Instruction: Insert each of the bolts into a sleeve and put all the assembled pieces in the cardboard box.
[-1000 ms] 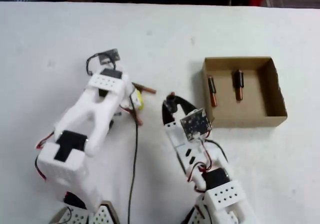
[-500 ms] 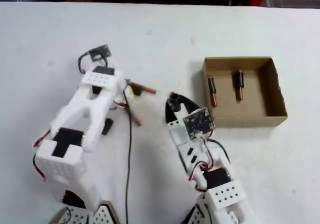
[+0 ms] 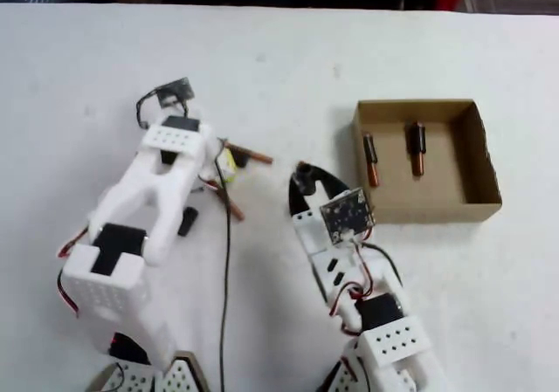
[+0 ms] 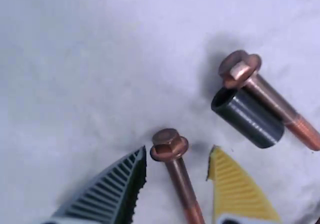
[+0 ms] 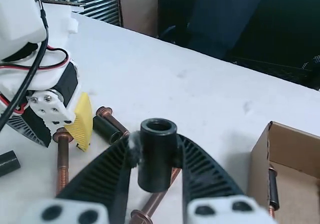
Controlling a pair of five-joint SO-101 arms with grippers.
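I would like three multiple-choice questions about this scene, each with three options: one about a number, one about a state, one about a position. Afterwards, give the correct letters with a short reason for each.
1. How many assembled pieces lie in the cardboard box?
A. one
B. two
C. four

2. What is the state of the right claw?
A. open and empty
B. half open, touching nothing
C. shut on an upright black sleeve

3. Where is the left claw?
A. around a bolt lying on the table
B. inside the cardboard box
C. pressed against the right claw

Answers:
1 B: the high view shows two bolt-and-sleeve pieces side by side on the box floor.
2 C: the right wrist view shows the claw gripping the sleeve's sides.
3 A: the left wrist view shows the bolt head in the open claw's gap.
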